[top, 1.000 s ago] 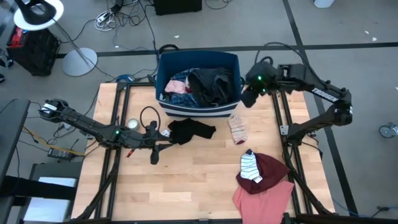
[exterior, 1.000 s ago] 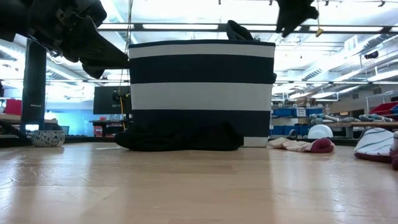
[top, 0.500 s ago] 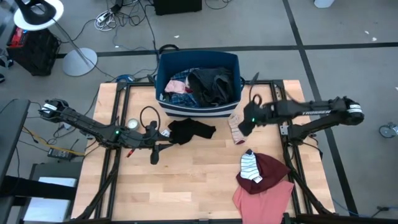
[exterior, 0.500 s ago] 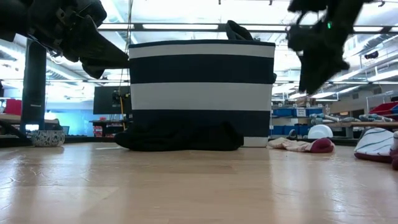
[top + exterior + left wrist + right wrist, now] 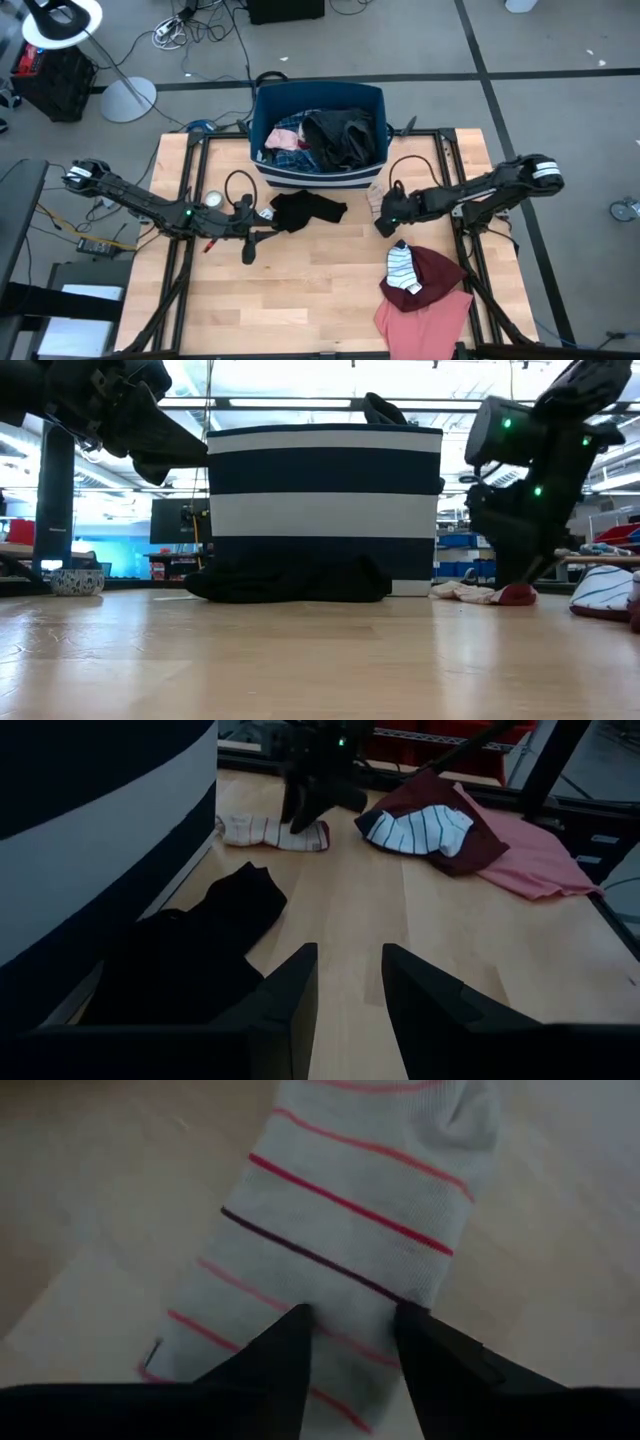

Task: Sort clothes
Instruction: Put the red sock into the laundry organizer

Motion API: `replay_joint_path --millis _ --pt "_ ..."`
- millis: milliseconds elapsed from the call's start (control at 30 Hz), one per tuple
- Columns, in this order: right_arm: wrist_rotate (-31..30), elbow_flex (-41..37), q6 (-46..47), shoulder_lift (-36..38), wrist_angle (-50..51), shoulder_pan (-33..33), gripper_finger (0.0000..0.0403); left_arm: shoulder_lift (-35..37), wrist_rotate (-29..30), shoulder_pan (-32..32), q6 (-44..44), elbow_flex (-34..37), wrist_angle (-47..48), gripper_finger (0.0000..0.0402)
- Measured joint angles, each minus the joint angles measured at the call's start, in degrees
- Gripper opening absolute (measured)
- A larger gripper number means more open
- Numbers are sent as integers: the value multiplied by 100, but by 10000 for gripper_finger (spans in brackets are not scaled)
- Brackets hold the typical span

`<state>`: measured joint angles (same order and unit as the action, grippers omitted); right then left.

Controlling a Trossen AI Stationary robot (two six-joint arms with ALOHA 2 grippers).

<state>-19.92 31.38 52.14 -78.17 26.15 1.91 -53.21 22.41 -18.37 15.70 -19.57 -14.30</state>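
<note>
Overhead light's even on my high view, table (image 5: 300, 300) bright, soft shadows. Low view's backlit by ceiling strips, w/ glare on the wood. Left wrist dim, bin (image 5: 90, 830) side in shade. Right wrist: striped sock (image 5: 330, 1230) soft-focus.

Right gripper (image 5: 350, 1342) fingers straddle striped sock (image 5: 340, 1250), bin (image 5: 318, 130) wall beyond; bare table (image 5: 300, 290) behind.

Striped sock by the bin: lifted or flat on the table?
Flat on the table: the striped sock lies spread, right gripper fingers open on it.
</note>
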Motion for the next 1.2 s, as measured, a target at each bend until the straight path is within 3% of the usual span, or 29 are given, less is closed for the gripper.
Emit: replay_joint_path --millis 133,267,500,667,800,1000,1200 --pt "-135 57 24 -345 -153 6 114 0 0 -1 0 0 -2 120" --pt "-334 113 -52 -259 11 105 19 0 0 0 0 0 -3 120" --pt "-597 1050 -61 754 2102 188 5 0 72 0 -162 0 6 120" --pt "-1335 2304 33 1395 3645 476 3 0 90 -1 -479 0 6 120" --pt "-1994 3301 -71 1632 4280 733 2 0 92 0 -363 0 4 120" --pt "-2537 4423 -1167 1528 4052 776 1 0 92 0 -87 0 17 120" --pt "-2440 5008 -3041 1070 2585 418 1 0 92 0 -87 0 -1 120"
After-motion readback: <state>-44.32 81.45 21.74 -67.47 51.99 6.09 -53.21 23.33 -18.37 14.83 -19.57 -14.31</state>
